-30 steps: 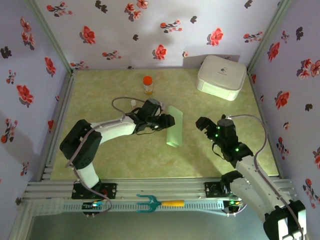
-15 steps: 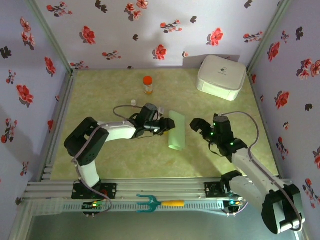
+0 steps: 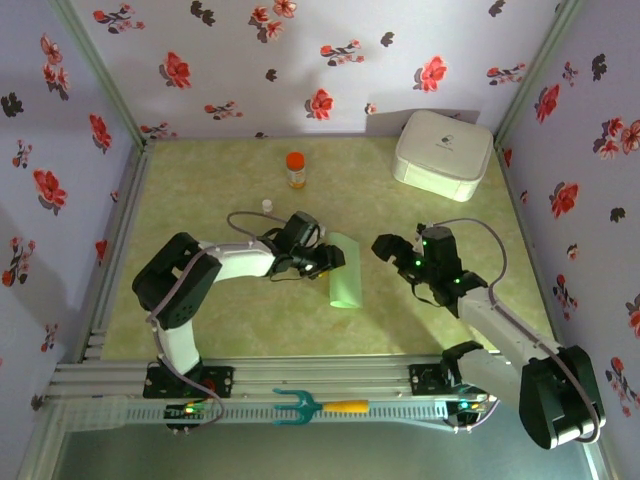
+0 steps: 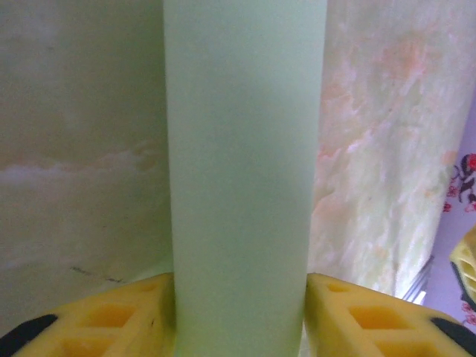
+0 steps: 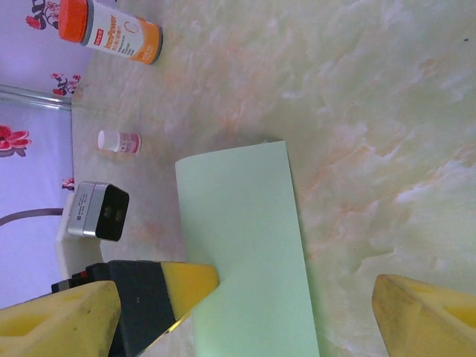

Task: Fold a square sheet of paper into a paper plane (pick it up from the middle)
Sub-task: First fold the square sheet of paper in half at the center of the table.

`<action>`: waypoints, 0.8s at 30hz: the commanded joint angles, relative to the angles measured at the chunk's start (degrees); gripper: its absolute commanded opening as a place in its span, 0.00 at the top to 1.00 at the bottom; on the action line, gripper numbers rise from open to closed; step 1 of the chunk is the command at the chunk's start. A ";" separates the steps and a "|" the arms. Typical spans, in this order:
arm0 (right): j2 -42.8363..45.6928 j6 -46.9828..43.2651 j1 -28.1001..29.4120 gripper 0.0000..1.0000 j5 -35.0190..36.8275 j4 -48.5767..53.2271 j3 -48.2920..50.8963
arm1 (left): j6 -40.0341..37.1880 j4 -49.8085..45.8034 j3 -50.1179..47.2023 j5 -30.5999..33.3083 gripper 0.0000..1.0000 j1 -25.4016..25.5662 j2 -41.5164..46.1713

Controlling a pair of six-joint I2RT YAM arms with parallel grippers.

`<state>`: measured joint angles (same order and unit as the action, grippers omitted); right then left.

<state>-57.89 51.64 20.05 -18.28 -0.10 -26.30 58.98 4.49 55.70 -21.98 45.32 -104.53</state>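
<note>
Left gripper [image 3: 330,258]: I am reaching in low from the left, at the left edge of the paper. In the left wrist view my yellow fingers [image 4: 126,316] are sitting on either side of the green strip, which is filling the gap edge to edge. I cannot tell if I am squeezing it or just framing it.
Right gripper [image 3: 388,250]: I am keeping it spread wide with nothing between the jaws. It is hanging just right of the paper, not touching it.
Right wrist view: one yellow finger [image 5: 190,279] is short of the strip's edge, and the other is sitting off over bare table.
Square sheet of paper [image 3: 345,275]: this is showing as a long, narrow, pale mint strip. It is lying mid-table between my two grippers, with its long side running near to far.
Table [image 3: 220,330]: green marbled top.
Orange-capped bottle [image 3: 295,169]: standing toward the back, well apart from the paper.
Small white vial [image 3: 267,205]: sitting near my left arm's cable.
White rounded box [image 3: 443,153]: resting in the back right corner.
Teal fork-shaped tool [image 3: 310,406]: lying on the front rail with its yellow handle pointing right.
</note>
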 commanded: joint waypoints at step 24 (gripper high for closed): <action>-3.29 0.42 -0.37 0.11 -3.82 -2.71 -1.11 | -7.83 -20.89 6.32 19.53 0.45 2.41 1.63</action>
<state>-60.47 51.62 20.05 -20.38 -1.93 -26.30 50.70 -14.50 61.78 -4.45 48.42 -104.29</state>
